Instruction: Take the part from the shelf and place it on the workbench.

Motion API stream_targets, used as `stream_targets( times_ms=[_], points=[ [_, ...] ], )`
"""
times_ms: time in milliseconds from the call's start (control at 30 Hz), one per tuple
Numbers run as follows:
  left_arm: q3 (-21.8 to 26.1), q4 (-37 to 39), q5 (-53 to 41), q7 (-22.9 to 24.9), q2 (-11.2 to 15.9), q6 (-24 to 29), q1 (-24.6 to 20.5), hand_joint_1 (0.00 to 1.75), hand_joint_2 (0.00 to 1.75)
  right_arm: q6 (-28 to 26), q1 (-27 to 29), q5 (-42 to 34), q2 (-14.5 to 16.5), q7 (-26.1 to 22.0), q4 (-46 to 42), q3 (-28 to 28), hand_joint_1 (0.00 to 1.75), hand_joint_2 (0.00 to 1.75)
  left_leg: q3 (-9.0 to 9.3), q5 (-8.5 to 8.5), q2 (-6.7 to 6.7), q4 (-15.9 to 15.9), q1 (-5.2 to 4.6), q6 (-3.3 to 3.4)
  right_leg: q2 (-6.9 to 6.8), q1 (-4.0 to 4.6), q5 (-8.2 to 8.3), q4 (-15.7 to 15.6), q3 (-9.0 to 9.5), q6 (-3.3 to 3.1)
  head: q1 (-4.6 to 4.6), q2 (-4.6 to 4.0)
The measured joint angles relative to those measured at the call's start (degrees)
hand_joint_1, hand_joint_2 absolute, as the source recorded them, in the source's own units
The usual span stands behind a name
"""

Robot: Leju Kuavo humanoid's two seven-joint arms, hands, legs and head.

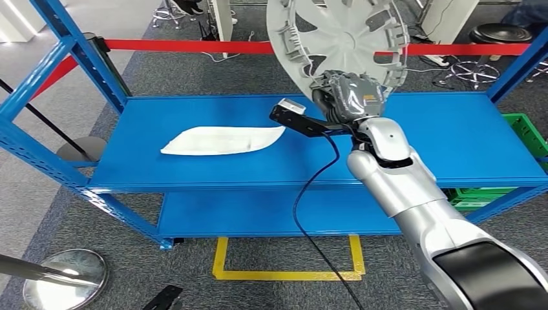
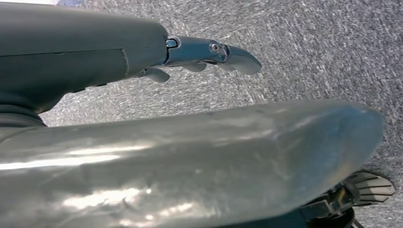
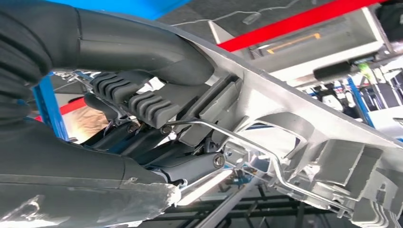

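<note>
Right hand (image 1: 346,95) grips grey part (image 1: 336,39); no legible writing.

The right hand (image 3: 142,118) grips the grey part (image 3: 304,137) at its ribbed rim, a red barrier tape (image 3: 294,23) beyond the part.

a blue metal shelf (image 1: 426,139) spanned the middle of the frame; a curved white plastic panel (image 1: 223,140) lay on its top board, left of centre.
</note>
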Motion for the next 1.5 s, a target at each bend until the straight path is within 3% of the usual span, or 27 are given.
stream_targets(
  times_ms=[100, 633, 933, 1133, 1267, 1333, 1433, 1467, 1500],
  points=[
    [0.0, 0.0, 0.1, -0.2, 0.1, 0.3, 0.2, 0.0, 1.75, -1.3, 1.1, -0.9, -0.9, 0.7, -2.7, 1.6, 1.75, 1.75, 0.0, 0.01, -0.01, 0.0, 0.0, -0.01, 0.0, 0.0, 0.0, 0.0, 0.0, 0.0, 0.0, 0.0],
    [0.3, 0.0, 0.3, -1.5, 0.5, 3.0, 0.3, 0.0, 1.75, -5.1, 6.6, -2.6, -4.3, 1.4, -14.0, 5.1, 1.75, 1.75, -0.02, -0.01, -0.01, 0.0, 0.0, 0.01, 0.0, 0.0, 0.0, 0.0, -0.02, 0.0, 0.0, 0.0],
    [1.2, 0.0, 1.2, -0.5, 0.7, 5.2, 0.8, 0.0, 1.75, -9.5, 16.6, -10.7, -5.4, -5.2, -18.8, 5.2, 1.75, 1.75, -0.03, -0.07, -0.01, 0.0, 0.0, 0.05, -0.01, 0.0, -0.08, 0.0, -0.01, 0.01, -0.01, 0.0],
    [1.5, 0.0, 1.4, 0.5, 1.0, 5.6, 1.2, 0.0, 1.75, -10.1, 21.1, -12.0, -5.7, -6.2, -19.1, 5.2, 1.75, 1.75, -0.21, -0.41, -0.01, 0.4, -0.31, 0.59, -0.01, -0.31, -0.12, -0.1, 0.0, 0.41, -0.02, 0.0],
    [1.5, 0.0, 1.4, 0.5, 1.1, 5.7, 1.2, 0.0, 1.75, -10.1, 21.4, -12.3, -5.8, -6.3, -19.2, 5.1, 1.75, 1.75, -0.08, 0.16, 0.11, 0.1, -0.39, 1.42, 0.01, -0.57, -0.08, -0.2, -0.02, 1.25, -0.01, 0.0],
    [1.5, 0.0, 1.5, 0.5, 1.1, 5.8, 1.1, 0.0, 1.75, -10.1, 21.5, -12.4, -5.8, -6.3, -19.4, 5.1, 1.75, 1.75, 0.13, 0.68, 0.29, -0.4, -0.12, 1.79, -0.21, -0.55, -2.26, 2.5, -1.18, 1.55, 0.11, 0.0],
    [1.5, 0.0, 1.5, 0.5, 1.1, 5.9, 1.2, 0.0, 1.75, -10.0, 22.0, -12.4, -6.0, -6.5, -19.5, 5.1, 1.75, 1.75, 0.12, 0.75, 0.36, -0.4, -0.01, 1.86, -0.48, -0.6, -7.8, 13.5, -5.53, 1.93, 0.17, 0.0],
    [1.5, 0.0, 1.5, 0.5, 1.1, 5.9, 1.2, 0.0, 1.75, -10.0, 22.2, -12.4, -6.1, -6.6, -19.5, 5.1, 1.75, 1.75, 0.09, 0.75, 0.36, -0.4, 0.03, 1.84, -0.51, -0.63, -8.32, 15.9, -6.37, 2.09, 0.16, 0.0],
    [1.5, 0.0, 1.5, 0.5, 1.0, 5.9, 1.3, 0.0, 1.75, -10.0, 22.4, -12.5, -6.2, -6.7, -19.5, 5.1, 1.75, 1.75, 0.06, 0.73, 0.35, -0.3, 0.12, 1.8, -0.56, -0.7, -7.75, 16.0, -6.21, 2.27, 0.17, 0.0]
  ],
)
